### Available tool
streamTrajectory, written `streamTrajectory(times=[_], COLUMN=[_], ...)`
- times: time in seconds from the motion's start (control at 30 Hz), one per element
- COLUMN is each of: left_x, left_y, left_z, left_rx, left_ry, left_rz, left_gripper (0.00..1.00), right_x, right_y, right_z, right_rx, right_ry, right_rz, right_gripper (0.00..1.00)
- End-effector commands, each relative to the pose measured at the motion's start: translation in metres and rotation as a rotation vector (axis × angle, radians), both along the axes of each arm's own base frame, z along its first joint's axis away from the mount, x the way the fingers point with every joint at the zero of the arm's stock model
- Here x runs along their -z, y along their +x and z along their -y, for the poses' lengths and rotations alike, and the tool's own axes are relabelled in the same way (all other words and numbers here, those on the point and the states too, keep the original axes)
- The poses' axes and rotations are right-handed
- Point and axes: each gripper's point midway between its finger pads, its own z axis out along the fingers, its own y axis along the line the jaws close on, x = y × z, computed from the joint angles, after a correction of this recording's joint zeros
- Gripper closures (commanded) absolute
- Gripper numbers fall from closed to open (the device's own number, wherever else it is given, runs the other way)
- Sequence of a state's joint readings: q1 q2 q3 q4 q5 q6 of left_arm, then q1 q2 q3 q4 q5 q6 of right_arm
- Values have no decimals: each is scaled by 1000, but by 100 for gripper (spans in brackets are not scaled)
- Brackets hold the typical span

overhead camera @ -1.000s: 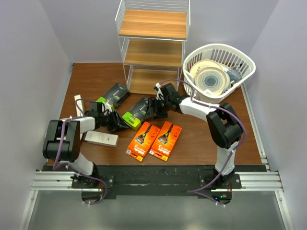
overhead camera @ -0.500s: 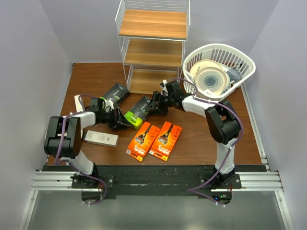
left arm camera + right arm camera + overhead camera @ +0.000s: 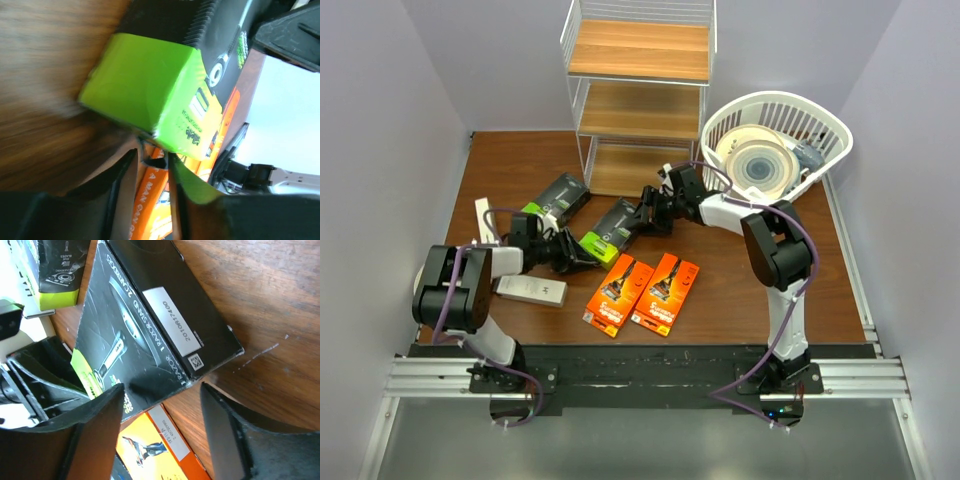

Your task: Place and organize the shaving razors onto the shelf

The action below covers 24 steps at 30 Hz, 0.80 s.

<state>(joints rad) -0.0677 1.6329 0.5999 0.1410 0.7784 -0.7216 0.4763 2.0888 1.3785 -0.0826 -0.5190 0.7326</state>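
Observation:
The shelf [image 3: 638, 95] stands at the back of the table, its boards bare. A black razor box with a lime-green end [image 3: 609, 231] lies in the middle between both arms. My left gripper [image 3: 578, 254] is at its green end [image 3: 145, 90], jaws narrowly open with nothing between them [image 3: 152, 162]. My right gripper [image 3: 647, 213] is at the box's far black end [image 3: 135, 325], open wide [image 3: 162, 395], the box corner just beyond the tips. A second black box [image 3: 558, 198] lies further left. Two orange cards [image 3: 620, 293] [image 3: 664, 291] lie in front, two white boxes [image 3: 531, 290] [image 3: 482, 221] at the left.
A white slotted basket [image 3: 825, 118] holding cream plates [image 3: 756, 165] sits tilted at the back right, close behind the right arm. The left arm lies low across the table's left side. Purple walls close in on both sides.
The right gripper has shifted slightly towards the shelf along the black box's far end. The left gripper has moved a little at the green end, its jaws narrowing.

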Motion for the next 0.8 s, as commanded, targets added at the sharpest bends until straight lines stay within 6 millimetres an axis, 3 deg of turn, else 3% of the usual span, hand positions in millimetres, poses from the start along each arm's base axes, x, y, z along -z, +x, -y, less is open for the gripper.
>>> streamTrajectory(times=[0.0,0.03,0.1,0.13,0.2,0.5,0.77], left_x=[-22,-27,-45,-50,-62,-104,-107], left_y=[15,13,18,19,26,41,40], left_z=[24,32,43,48,53,90,112], left_rx=[-5,-6,9,9,19,79,124], left_ry=[-108,-141,-204,-225,-243,-344,-371], left_rz=[127,115,191,193,244,350,351], left_gripper=[72,81,87,96,99,100,100], right_x=[-31,-30,-31,-31,-34,-57,-74], right_y=[-4,-8,-17,-19,-25,-30,-29], right_z=[19,22,28,29,29,20,15], right_rx=[48,54,70,77,87,140,153], right_ry=[35,42,62,69,105,190,234], right_rz=[-5,-30,-90,-106,-152,-247,-259], right_gripper=[29,27,21,20,16,4,2])
